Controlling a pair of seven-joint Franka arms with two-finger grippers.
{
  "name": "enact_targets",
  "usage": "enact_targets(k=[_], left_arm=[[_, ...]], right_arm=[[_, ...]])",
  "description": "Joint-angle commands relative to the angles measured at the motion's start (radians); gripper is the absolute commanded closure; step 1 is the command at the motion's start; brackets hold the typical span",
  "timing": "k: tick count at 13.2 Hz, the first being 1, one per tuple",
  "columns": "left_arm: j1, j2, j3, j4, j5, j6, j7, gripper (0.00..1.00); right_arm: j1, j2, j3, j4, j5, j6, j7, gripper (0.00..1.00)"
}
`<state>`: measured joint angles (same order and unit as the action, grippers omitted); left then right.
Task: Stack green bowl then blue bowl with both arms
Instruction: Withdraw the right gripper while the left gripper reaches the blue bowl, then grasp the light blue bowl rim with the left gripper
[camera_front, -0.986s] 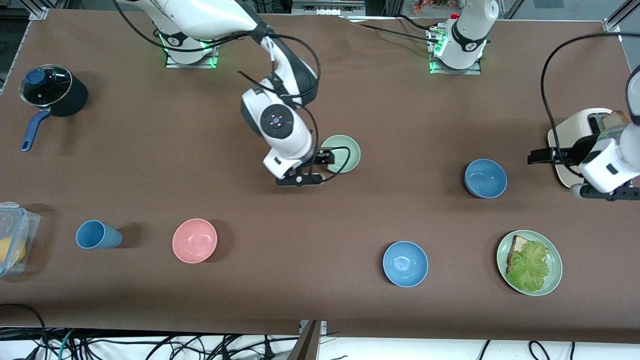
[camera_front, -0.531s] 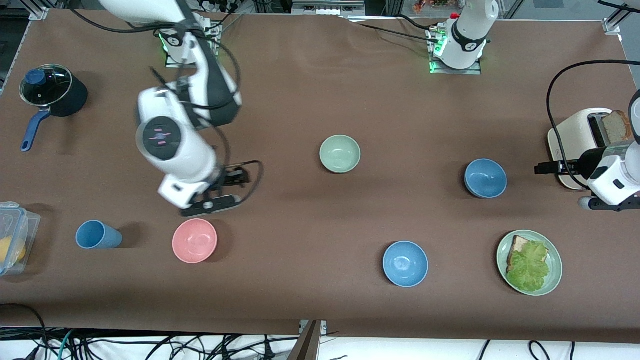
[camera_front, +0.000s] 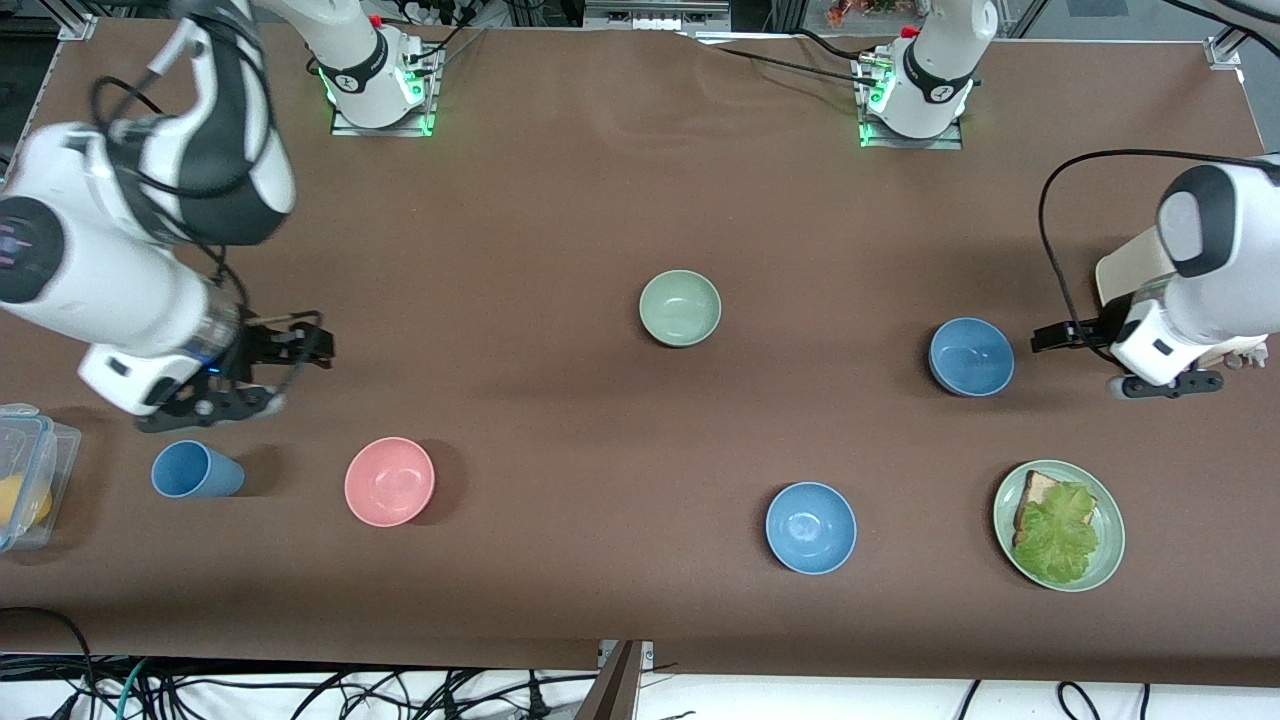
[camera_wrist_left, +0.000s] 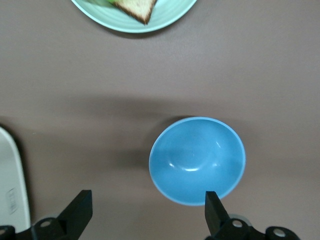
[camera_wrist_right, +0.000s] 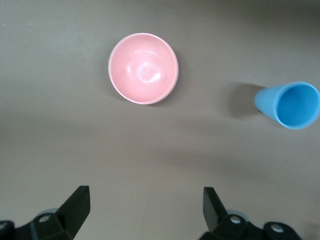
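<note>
No legible txt, labels, brands or nos. anywhere in these views.

Table cloth (camera_front: 600, 200) is showing plain dark brown. Green bowl (camera_front: 680, 308) is looking pale mint, blue bowl (camera_front: 971, 356) dusty mid-blue, 2nd blue bowl (camera_front: 811, 527) brighter sky-blue. Pink bowl (camera_front: 389, 481) is showing plain pink, cup (camera_front: 195, 470) blue. Plate (camera_front: 1108, 540) is looking pale green w/ bright green lettuce (camera_front: 1058, 532). Both arms are showing white & black.

Green bowl (camera_front: 680, 308): small, pale mint, upright, empty, alone at bench middle. Blue bowl (camera_front: 971, 356): muted mid-blue, upright, empty, toward left arm's end, well apart from green bowl.
</note>
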<state>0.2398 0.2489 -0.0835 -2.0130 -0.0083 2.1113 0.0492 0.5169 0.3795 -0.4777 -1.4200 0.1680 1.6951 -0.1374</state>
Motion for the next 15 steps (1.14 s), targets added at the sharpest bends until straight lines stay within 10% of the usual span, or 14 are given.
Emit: enact_targets(k=[1, 4, 15], left_arm=[[0.013, 0.013, -0.015, -0.075, 0.002, 0.110, 0.001, 0.01], [0.013, 0.076, -0.013, -0.095, 0.004, 0.199, 0.001, 0.01], [0.027, 0.187, -0.013, -0.102, 0.005, 0.205, 0.044, 0.08]], right_arm=[[-0.130, -0.095, 0.114, -0.026, -0.016, -0.051, -0.011, 0.00], [-0.264, -0.186, 0.255, -0.043, -0.191, -0.055, -0.021, 0.00], [-0.491, -0.301, 0.396, -0.116, -0.196, -0.067, -0.013, 0.00]])
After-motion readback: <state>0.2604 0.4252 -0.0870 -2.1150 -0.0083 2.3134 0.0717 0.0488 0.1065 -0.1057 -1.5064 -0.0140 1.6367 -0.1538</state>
